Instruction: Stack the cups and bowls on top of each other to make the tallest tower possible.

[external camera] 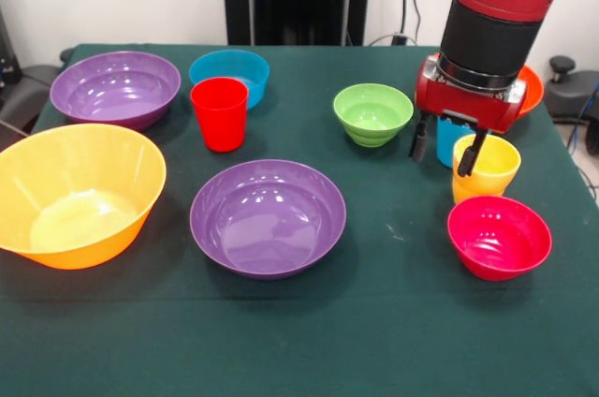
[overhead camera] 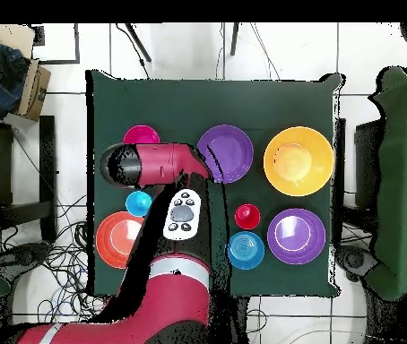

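My gripper point(external camera: 443, 162) is open and empty, hanging over the right side of the table. In the front view the light blue cup point(external camera: 449, 139) shows between its fingers, and one fingertip point(external camera: 467, 165) overlaps the rim of the yellow cup point(external camera: 489, 169). In the overhead view the light blue cup point(overhead camera: 138, 203) stands free beside the arm, which hides the yellow cup and the gripper. The red cup point(external camera: 220, 113) stands upright in front of the blue bowl point(external camera: 230, 71). The green bowl point(external camera: 372, 113) and the magenta bowl point(external camera: 499, 236) flank the gripper. Nothing is stacked.
Two purple bowls point(external camera: 115, 88) point(external camera: 268, 217) and the big yellow-orange bowl point(external camera: 75, 196) fill the left and middle. The orange bowl point(external camera: 532, 88) sits behind the arm, and shows only partly in the overhead view point(overhead camera: 117, 240). All lie on the green table point(external camera: 393, 322).
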`<state>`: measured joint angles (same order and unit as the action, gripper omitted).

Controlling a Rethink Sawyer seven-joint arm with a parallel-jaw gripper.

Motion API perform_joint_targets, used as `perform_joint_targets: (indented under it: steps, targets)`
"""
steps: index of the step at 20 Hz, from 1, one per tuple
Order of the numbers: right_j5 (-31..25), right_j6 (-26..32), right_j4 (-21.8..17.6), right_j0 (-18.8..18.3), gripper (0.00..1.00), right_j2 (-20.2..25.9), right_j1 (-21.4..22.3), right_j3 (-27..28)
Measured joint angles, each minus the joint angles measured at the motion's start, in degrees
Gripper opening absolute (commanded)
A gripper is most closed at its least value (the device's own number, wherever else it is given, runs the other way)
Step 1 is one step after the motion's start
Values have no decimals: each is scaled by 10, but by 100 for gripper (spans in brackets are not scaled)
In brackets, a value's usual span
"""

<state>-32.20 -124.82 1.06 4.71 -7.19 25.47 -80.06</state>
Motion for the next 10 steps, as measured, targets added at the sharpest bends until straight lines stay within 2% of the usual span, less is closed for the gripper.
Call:
perform_joint_targets:
  steps: [10]
  targets:
    - [0, 0, 0, -32, 100, 12, 25, -2]
